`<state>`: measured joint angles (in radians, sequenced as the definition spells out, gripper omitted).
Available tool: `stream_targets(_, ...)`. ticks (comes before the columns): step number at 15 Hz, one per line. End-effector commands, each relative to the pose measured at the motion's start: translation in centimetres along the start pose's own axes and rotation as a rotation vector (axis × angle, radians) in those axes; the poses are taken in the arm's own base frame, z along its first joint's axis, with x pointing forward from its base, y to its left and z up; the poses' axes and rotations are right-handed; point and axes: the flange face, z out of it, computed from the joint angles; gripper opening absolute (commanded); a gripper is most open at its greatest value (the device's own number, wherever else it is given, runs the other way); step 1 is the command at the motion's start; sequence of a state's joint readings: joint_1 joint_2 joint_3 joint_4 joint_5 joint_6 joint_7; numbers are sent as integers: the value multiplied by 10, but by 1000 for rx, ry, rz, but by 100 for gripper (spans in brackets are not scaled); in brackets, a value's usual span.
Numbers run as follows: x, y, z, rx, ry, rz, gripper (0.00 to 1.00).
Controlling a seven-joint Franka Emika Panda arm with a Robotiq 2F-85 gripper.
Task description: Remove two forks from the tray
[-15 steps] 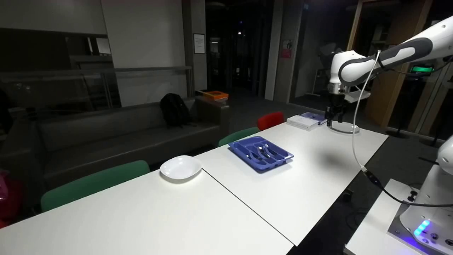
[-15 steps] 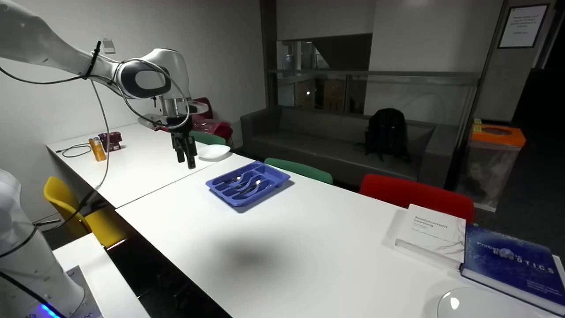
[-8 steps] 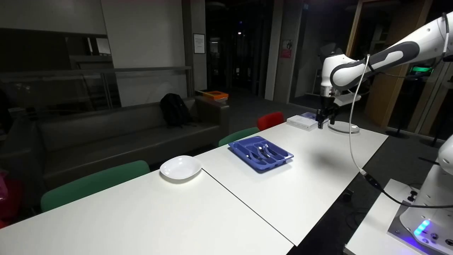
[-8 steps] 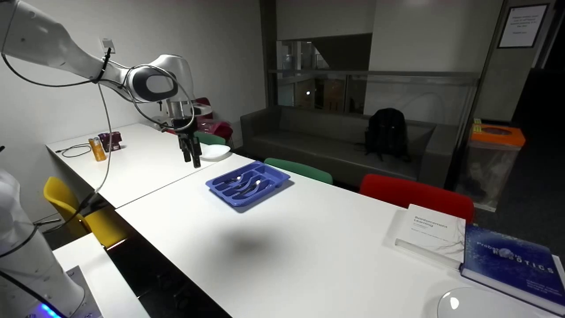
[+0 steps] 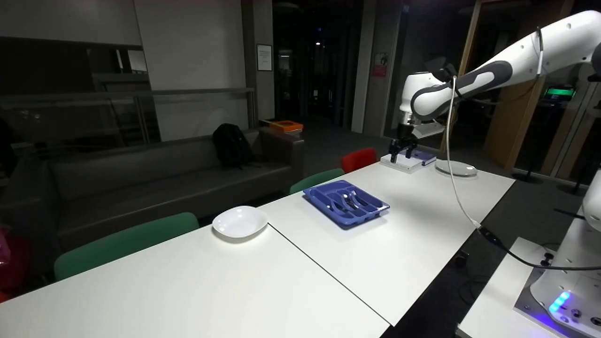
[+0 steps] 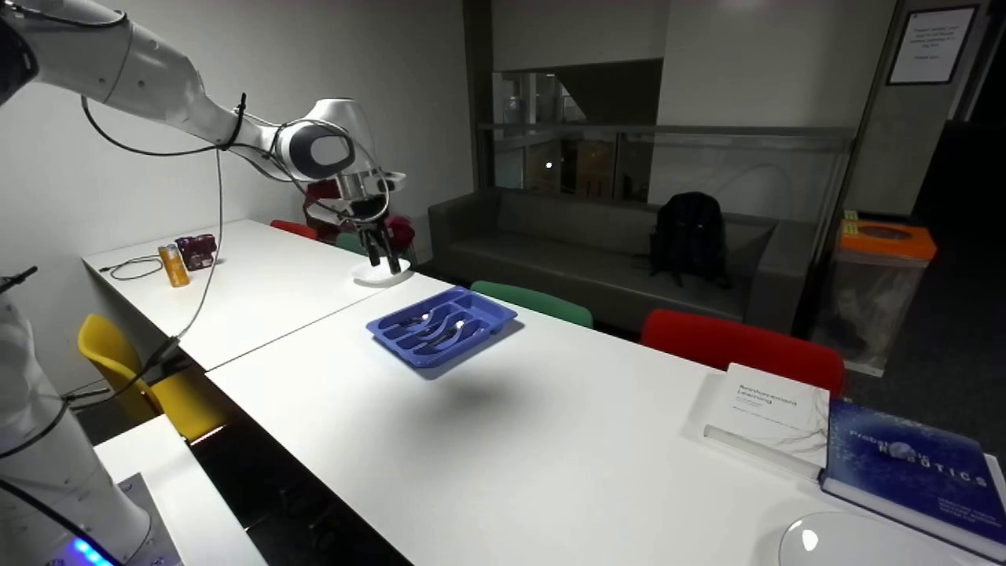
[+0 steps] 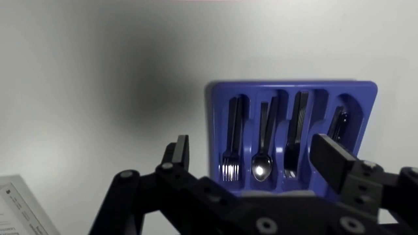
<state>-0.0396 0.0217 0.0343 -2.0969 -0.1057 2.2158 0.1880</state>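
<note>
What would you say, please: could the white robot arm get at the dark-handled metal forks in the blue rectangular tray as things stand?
Probably yes: the black two-fingered tool hangs open and nothing visible covers the forks, though the blue dividers of the tray may crowd a grip.

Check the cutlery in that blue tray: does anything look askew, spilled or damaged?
Nothing looks spilled or damaged where it shows. Slightly askew: in the tray, two handles fan out from a spoon's bowl, while the forks lie closer together.
</note>
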Motion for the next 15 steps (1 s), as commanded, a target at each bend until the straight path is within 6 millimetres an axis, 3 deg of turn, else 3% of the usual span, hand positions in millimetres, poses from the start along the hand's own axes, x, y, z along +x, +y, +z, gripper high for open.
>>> stream_targets(1, 54, -8, -2, -58, 40, 30, 100)
stream_targets(5, 85, -27, 2, -125, -1, 17, 100)
stream_targets(6, 85, -29, 1, -78, -8, -14, 100)
stream_targets(7, 73, -26, 7, -90, 5, 6, 100)
stream_targets(15, 85, -36, 14, -130, -9, 26, 100)
